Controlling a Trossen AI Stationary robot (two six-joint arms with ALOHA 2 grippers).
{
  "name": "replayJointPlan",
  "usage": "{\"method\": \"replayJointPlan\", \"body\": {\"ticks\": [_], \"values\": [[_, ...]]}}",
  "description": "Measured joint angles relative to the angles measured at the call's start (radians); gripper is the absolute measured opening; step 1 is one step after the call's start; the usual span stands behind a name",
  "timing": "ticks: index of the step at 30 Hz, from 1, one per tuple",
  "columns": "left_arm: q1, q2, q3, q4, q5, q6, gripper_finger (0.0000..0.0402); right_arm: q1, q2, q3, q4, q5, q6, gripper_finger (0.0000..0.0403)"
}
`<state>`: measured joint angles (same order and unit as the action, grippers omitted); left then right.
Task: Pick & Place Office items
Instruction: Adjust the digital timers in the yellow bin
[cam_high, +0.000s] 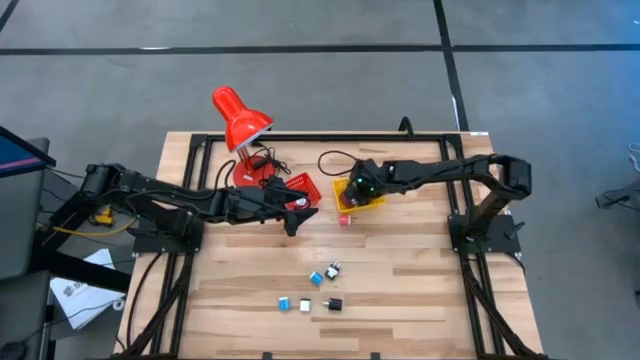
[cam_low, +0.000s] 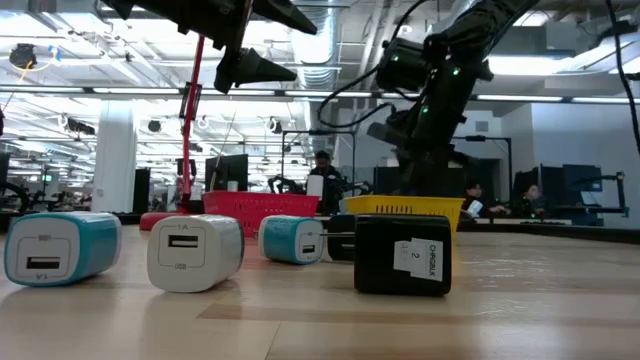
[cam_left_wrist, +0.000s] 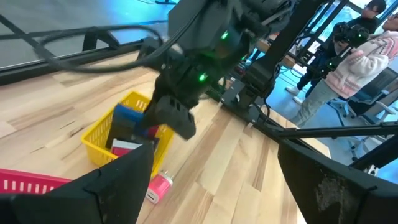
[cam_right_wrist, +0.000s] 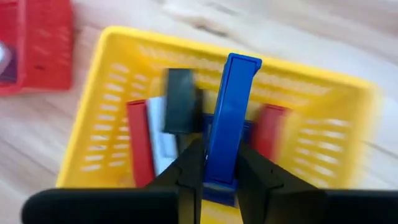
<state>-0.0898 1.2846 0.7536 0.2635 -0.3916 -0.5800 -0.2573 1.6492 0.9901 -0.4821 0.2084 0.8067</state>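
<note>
Glossy blue slab (cam_right_wrist: 228, 118) (yellow mesh (cam_right_wrist: 323, 124))

Bright overhead lighting, soft shadows, right wrist view motion-blurred

Red desk lamp (cam_high: 238, 118) at far side of wooden table (cam_high: 400, 300), shade tilted toward far left. Red mesh basket (cam_high: 300, 190) just near lamp base; yellow mesh basket (cam_high: 360, 195) to its right, apart. Black cable (cam_high: 335, 157) loops on table between lamp and yellow basket. Person in pink top (cam_left_wrist: 357, 62) stands beyond table.
</note>
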Motion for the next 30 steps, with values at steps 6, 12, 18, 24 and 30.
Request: {"method": "replayJointPlan", "body": {"ticks": [6, 12, 18, 24, 30], "values": [[0.000, 0.000, 0.000, -0.002, 0.000, 0.003, 0.0340, 0.000, -0.082, 0.000, -0.137, 0.085, 0.026, 0.0056], [0.007, 0.000, 0.000, -0.002, 0.000, 0.027, 0.0340, 0.000, -0.075, 0.000, -0.179, 0.103, 0.040, 0.0056], [0.007, 0.000, 0.000, -0.002, 0.000, 0.028, 0.0340, 0.009, -0.009, 0.000, -0.182, 0.103, 0.035, 0.0056], [0.007, 0.000, 0.000, -0.001, 0.000, 0.029, 0.0340, 0.008, 0.020, 0.001, -0.177, 0.091, 0.033, 0.0076], [0.007, 0.000, 0.000, -0.001, 0.000, 0.029, 0.0340, 0.008, 0.018, 0.002, -0.174, 0.080, 0.023, 0.0112]]}}
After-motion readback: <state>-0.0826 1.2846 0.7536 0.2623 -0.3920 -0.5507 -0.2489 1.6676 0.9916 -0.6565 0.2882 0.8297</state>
